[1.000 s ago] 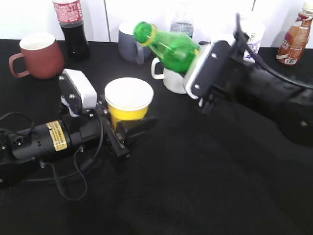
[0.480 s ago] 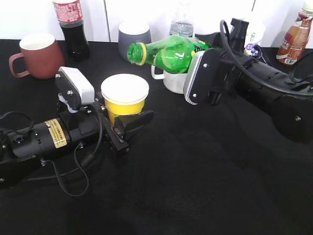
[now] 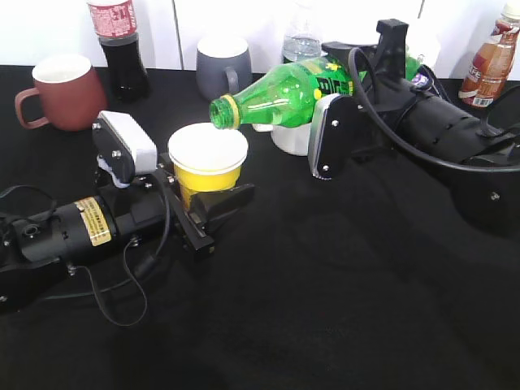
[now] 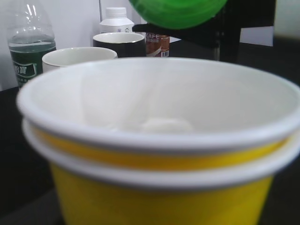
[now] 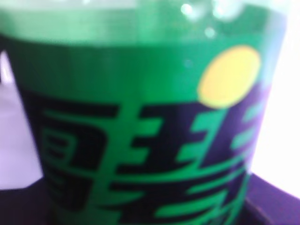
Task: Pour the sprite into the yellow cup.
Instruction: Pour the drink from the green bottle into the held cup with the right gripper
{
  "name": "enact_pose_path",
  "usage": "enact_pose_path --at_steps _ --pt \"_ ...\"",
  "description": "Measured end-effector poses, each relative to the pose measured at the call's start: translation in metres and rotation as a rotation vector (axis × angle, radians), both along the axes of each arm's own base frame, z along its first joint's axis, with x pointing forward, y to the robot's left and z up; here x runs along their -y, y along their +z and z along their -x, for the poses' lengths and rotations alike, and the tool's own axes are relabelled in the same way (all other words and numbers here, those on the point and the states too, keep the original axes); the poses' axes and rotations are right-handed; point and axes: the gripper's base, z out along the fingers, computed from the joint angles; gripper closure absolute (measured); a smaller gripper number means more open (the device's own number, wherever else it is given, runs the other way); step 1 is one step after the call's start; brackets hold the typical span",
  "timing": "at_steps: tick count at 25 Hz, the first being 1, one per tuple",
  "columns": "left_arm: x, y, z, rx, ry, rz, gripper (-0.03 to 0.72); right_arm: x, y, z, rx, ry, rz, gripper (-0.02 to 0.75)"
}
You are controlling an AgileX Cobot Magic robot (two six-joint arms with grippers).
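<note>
The black counter (image 3: 325,309) carries a row of mugs and bottles along its far edge. The right tool (image 3: 357,89) is clamped on the label end of the sprite (image 3: 284,91), a green bottle held nearly level with its neck dipping left, its mouth just above the far right rim of the yellow cup (image 3: 207,162). The left tool (image 3: 203,203) grips that cup from both sides low on its wall and keeps it upright.

The cup's white inside (image 4: 154,108) looks dry, so I judge that pouring has barely started. To do it well, the mouth should sit further over the middle of the cup. The tilt should deepen slowly for a thin stream. The left arm should keep the cup still and level.
</note>
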Motion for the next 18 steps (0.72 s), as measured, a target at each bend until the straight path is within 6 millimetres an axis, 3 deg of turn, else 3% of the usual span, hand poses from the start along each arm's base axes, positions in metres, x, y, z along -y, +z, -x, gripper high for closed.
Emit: enact_pose_path --at_steps 18 --pt "0.0005 -0.0006 0.0008 -0.001 -0.011 -0.007 0.235 0.0008 0.0036 -0.0005 0.063 -0.011 0.038 0.290"
